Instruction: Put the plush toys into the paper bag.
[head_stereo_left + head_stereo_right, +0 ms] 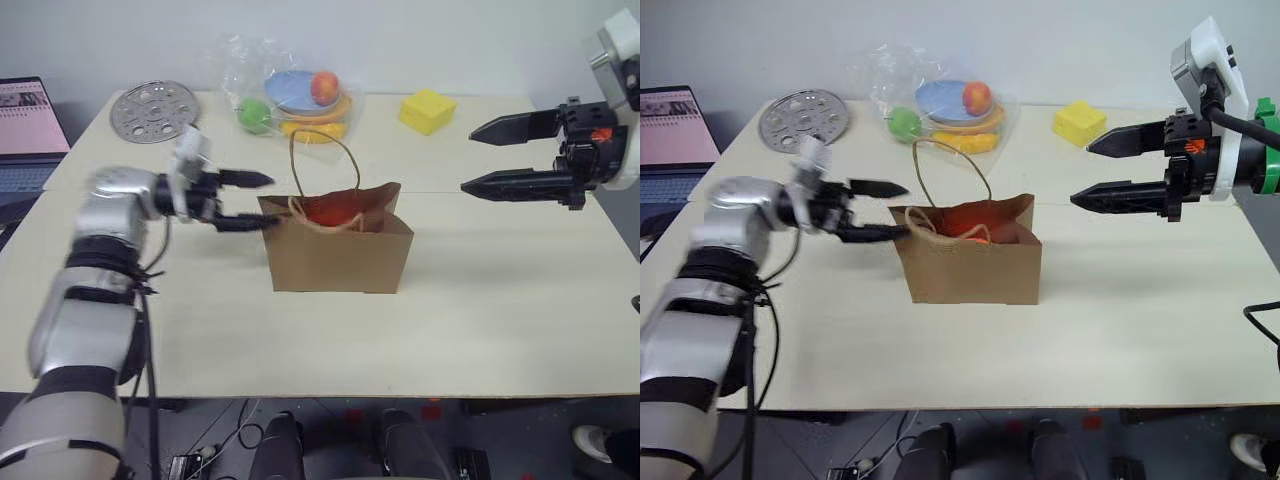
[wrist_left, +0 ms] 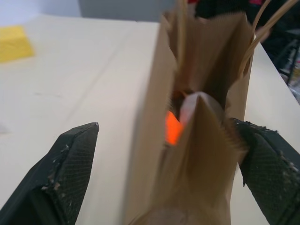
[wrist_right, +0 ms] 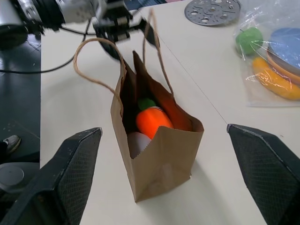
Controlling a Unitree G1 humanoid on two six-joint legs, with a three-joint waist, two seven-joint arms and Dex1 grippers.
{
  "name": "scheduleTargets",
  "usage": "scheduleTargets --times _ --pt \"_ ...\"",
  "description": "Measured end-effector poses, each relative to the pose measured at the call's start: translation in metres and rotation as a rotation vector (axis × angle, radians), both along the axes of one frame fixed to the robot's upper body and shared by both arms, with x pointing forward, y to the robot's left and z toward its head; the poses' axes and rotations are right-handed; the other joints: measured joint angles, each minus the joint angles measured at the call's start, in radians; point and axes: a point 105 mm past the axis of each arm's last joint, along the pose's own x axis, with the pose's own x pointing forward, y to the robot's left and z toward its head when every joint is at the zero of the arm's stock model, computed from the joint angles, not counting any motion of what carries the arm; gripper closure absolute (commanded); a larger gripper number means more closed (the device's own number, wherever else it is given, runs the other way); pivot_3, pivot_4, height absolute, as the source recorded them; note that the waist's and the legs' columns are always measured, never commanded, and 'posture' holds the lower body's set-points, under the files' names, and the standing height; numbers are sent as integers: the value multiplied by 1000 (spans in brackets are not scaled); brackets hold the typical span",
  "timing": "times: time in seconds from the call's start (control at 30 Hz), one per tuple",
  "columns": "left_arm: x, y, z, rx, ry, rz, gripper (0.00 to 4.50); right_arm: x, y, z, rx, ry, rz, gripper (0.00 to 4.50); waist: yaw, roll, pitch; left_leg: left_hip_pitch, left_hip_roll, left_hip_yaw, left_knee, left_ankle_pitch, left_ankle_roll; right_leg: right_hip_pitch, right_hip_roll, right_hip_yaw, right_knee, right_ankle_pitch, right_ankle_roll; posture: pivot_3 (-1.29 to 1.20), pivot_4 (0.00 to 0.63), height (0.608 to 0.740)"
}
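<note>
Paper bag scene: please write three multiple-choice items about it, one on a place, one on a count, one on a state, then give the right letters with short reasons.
1. Where is the carrot toy?
A. on the table by the disc
B. inside the paper bag
C. in the plastic bag

2. How many twine handles has the paper bag?
A. one
B. two
C. four

3. How is the right end effector?
A. open, holding nothing
B. shut on the carrot
C. shut on a handle

Answers:
1 B: the right wrist view shows orange and green down in the bag, beside something white.
2 B: two loops rise from its rim.
3 A: its fingers stand wide apart over the table.
</note>
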Motion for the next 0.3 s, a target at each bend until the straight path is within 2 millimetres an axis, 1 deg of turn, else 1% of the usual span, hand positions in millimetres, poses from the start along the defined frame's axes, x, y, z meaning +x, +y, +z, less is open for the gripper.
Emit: scheduleTargets --times 0.03,0.07,0.13,0.2,0.3 --pt "-3 11 9 -2 -4 61 28 2 -3 -6 -1 7 -11 0 -2 0 0 0 0 0 0 0 0 0 0 0 0 0 0 0 150 740" --pt "-6 19 14 0 -1 103 28 3 -7 -11 -2 15 -22 0 -3 0 0 0 0 0 0 0 0 0 0 0 0 0 0 0 150 740" --pt "-18 29 19 22 29 162 28 8 -16 -24 -2 41 -51 0 -7 0 0 0 0 0 0 0 0 1 -1 0 0 0 0 0 150 740" --pt "-28 27 20 59 35 169 28 14 -22 -32 -5 44 -77 0 -3 0 0 0 0 0 1 0 0 1 -1 0 1 0 0 0 150 740" --pt "-34 17 19 107 -5 170 28 18 -24 -35 6 32 -89 0 4 0 0 1 0 0 1 0 0 1 0 0 2 0 0 0 150 740"
